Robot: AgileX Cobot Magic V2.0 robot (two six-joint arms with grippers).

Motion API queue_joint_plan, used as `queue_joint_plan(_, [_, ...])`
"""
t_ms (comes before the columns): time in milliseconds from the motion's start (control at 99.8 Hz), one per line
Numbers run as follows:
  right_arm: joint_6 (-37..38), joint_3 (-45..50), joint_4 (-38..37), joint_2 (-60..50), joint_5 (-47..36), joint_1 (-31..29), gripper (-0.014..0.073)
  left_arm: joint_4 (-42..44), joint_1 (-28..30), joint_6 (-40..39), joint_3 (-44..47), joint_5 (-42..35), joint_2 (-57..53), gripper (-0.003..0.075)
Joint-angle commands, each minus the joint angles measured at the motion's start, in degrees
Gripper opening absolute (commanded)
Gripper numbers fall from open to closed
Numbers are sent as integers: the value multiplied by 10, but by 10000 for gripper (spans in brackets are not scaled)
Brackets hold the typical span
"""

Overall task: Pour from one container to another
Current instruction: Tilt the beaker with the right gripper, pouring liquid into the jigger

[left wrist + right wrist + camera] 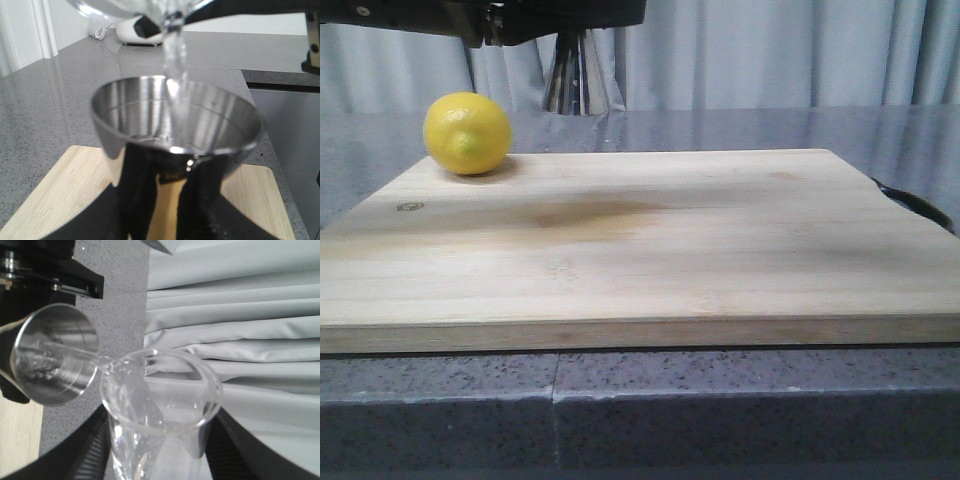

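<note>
Above the pale wooden cutting board (640, 240), we hold the shiny steel hourglass jigger (177, 125) clamped in our left gripper (170, 200). Past its rim, our right gripper (155, 450) grips the small clear glass beaker (160, 405), tilted, a clear stream falling into the cup. Farther back on the board sits a yellow lemon (467, 133).

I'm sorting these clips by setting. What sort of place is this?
Probably a kitchen or bar-style counter: a speckled grey countertop, a wooden cutting board with a lemon, and a white appliance at the back.
</note>
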Motion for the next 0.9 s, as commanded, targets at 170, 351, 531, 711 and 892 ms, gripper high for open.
queue_joint_plan(170, [-21,-21,-37,-14,-32,-1,269,-53,-4,-5,-15,56,-26,190])
queue_joint_plan(351, [-13,-21,-35,-14,-31,-1,269,-53,-4,-5,-15,56,-26,190])
queue_joint_plan(531, [23,-21,-35,-14,-31,-1,269,-53,-4,-5,-15,56,-26,190])
queue_joint_plan(711, [23,-21,-47,-14,-31,-1,269,-53,-4,-5,-15,56,-26,190])
queue_joint_plan(892, [23,-21,-82,-14,-32,-1,269,-53,-4,-5,-15,56,-26,190])
